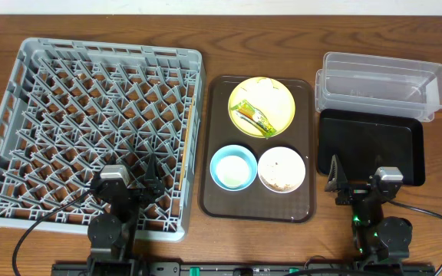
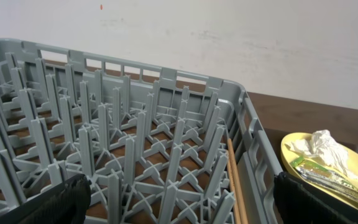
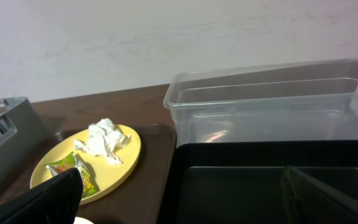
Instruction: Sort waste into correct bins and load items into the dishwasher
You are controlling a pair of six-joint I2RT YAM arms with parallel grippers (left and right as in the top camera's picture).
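Left wrist view: left gripper point(image 2: 179, 208) spread wide, nothing held; one dark finger point(image 2: 61, 199) shows at each lower corner of the frame. It sits over the near edge of the grey dish rack point(image 2: 166, 78), whose pegs stand upright.

Right wrist view: right gripper point(image 3: 182, 199) also spread wide and empty, over the near end of the black tray point(image 3: 260, 162).

Overhead, outward from the left gripper:
- The rack fills the left half of the table. It is roughly square and slightly skewed.
- At 3 o'clock of the rack is the brown serving tray point(image 1: 213, 153), long axis 12–6.
- At the tray's 12 o'clock end sits the pale-yellow plate point(image 1: 285, 107).
- The snack wrapper point(image 1: 255, 116) lies flat on the plate, long axis 10–4.
- The white tissue point(image 1: 262, 87) sits just beside the wrapper at 12 o'clock.
- At the tray's 6 o'clock end is the light-blue bowl point(image 1: 232, 167).
- The white bowl point(image 1: 282, 157) is just beside it at 3 o'clock, with crumbs point(image 1: 282, 179) inside.

Outward from the right gripper:
- The black tray extends toward 12 o'clock, long axis 9–3.
- The clear tub point(image 1: 382, 84) lies against the tray's far edge, long axis 9–3, its right end dipping slightly toward 4.
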